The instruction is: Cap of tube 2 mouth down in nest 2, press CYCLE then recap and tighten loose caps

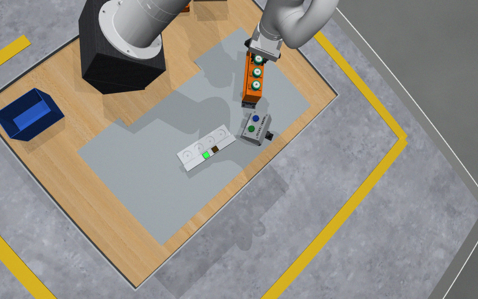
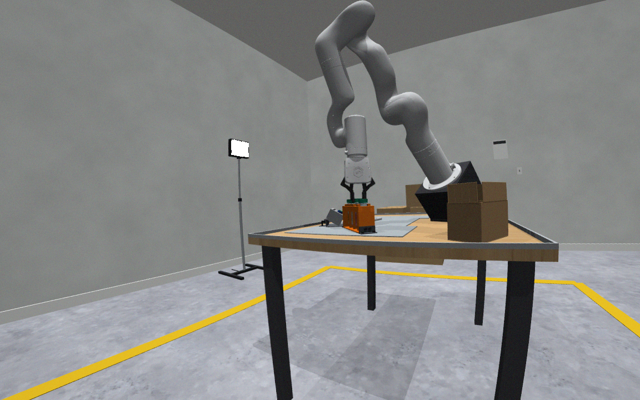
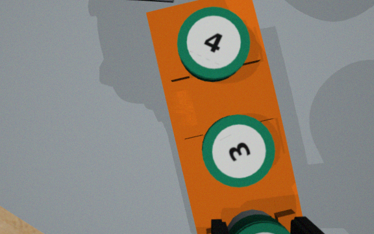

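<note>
Cap of tube 2 (image 1: 258,59) (image 3: 261,227): seated over own tube in decapping station (image 1: 252,96) (image 2: 357,216) (image 3: 216,97), clamped between fingers of gripper (image 1: 258,59) (image 2: 358,199) (image 3: 259,228). Grip flanks rim from both sides, presumably to give me purchase for screwing down to stop. Cap of tube 3 (image 1: 256,72) (image 3: 239,151), cap of tube 4 (image 1: 256,85) (image 3: 213,42): on tubes, tightness not readable. Cap of tube 1: hidden from above. Cap tray (image 1: 192,163): nests bare, green lamp (image 1: 206,155) lit, hence return stage, I judge. READY key (image 1: 251,128): reserved for finish, after release.
</note>
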{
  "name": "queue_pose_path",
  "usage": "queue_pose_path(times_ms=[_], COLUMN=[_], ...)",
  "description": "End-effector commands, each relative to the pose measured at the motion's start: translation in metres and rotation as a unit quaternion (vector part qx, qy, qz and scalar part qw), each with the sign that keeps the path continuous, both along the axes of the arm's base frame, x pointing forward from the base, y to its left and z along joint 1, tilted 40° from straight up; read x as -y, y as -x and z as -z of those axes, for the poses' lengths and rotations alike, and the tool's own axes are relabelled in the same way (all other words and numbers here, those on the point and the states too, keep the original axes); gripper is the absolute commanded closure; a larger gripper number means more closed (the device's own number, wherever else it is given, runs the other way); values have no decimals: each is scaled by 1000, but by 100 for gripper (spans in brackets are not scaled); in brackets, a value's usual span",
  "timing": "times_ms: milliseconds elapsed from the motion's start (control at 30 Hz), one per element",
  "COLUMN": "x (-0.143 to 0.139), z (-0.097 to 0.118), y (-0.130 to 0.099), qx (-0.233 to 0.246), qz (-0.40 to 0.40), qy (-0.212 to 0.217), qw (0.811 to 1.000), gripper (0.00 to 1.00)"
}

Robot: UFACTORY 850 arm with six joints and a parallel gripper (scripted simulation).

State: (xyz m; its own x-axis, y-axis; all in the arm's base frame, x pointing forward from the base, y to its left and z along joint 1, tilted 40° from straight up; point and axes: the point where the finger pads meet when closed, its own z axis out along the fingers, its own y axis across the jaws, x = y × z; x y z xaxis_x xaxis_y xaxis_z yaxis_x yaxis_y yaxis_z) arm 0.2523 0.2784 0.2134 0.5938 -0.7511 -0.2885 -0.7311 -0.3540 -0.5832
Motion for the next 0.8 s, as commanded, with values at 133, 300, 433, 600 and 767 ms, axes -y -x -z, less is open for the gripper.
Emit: queue_pose_path(times_ms=[133, 300, 433, 600, 767], x=[0, 0, 0, 0, 0], z=[0, 0, 0, -1, -1], y=[0, 0, 0, 0, 0], qx=[-58, -58, -58, -47, -13], qz=[62, 62, 62, 47, 1], qy=[-30, -30, -30, -23, -4], qw=[996, 996, 996, 998, 1000], gripper=[100, 54, 54, 54, 54])
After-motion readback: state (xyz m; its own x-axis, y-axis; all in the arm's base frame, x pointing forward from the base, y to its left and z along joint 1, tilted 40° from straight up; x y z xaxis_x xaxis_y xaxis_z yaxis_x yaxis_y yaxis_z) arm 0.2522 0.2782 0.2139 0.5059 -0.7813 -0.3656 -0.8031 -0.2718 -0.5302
